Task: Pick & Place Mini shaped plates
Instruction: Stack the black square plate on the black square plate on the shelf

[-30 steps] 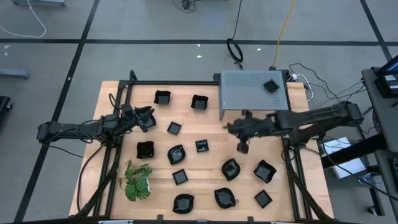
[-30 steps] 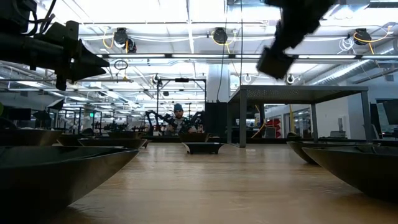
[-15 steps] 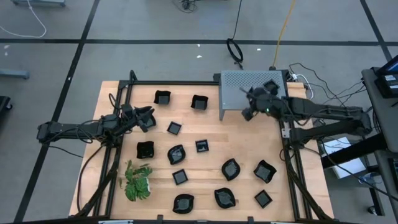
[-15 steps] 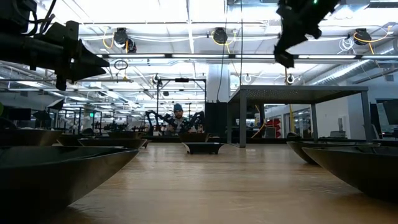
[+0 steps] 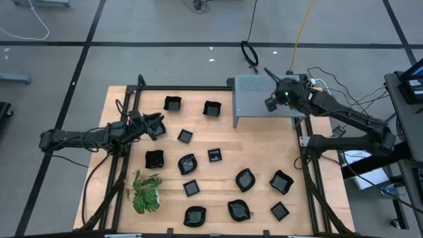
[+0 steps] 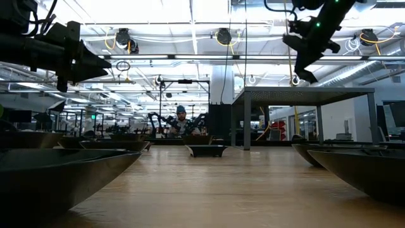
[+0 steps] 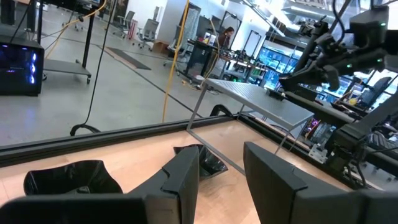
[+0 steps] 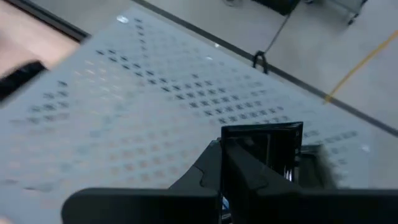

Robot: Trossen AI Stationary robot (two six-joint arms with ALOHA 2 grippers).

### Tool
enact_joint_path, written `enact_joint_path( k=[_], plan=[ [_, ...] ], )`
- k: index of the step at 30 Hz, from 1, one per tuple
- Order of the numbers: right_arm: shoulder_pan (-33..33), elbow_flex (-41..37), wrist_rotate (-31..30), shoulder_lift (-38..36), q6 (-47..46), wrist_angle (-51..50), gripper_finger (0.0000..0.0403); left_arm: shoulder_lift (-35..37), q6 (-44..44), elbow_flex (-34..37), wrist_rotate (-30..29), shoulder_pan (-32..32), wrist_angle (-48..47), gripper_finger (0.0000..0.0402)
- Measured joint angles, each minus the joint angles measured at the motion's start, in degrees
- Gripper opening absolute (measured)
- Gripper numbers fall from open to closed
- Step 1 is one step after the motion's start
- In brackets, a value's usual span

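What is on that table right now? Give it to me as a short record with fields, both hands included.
right hand: above the grey metal box, shut on a small black square plate
left hand: over the left part of the table, open, empty
loose plates: thirteen black ones spread over the wood, square and wavy-edged
plant: green, near the table's front left corner
box position: back right of the table
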State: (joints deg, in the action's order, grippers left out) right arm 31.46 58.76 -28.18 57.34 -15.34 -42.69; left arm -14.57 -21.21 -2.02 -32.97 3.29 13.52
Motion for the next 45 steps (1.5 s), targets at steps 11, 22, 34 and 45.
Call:
enact_joint_path(
  k=[11, 22, 34, 45],
  plan=[
    [5.58, 6.54, -2.0, -0.04, 6.02, -7.95, 0.0, 0.0, 0.0, 0.01, 0.01, -0.01, 0.0, 0.0129],
    [8.1, 6.56, -1.93, 3.32, 5.56, -11.79, 0.0, 0.01, 0.0, 0.01, 0.01, -0.01, 0.0, 0.0129],
    [10.6, 6.52, -2.03, 10.52, 8.75, -10.6, 0.0, 0.0, 0.0, 0.01, 0.0, -0.01, 0.0, 0.0129],
    [10.58, 6.5, -1.85, 10.95, 8.99, -9.21, 0.0, 0.0, 0.0, 0.0, 0.02, 0.0, 0.0, 0.0129]
  ],
)
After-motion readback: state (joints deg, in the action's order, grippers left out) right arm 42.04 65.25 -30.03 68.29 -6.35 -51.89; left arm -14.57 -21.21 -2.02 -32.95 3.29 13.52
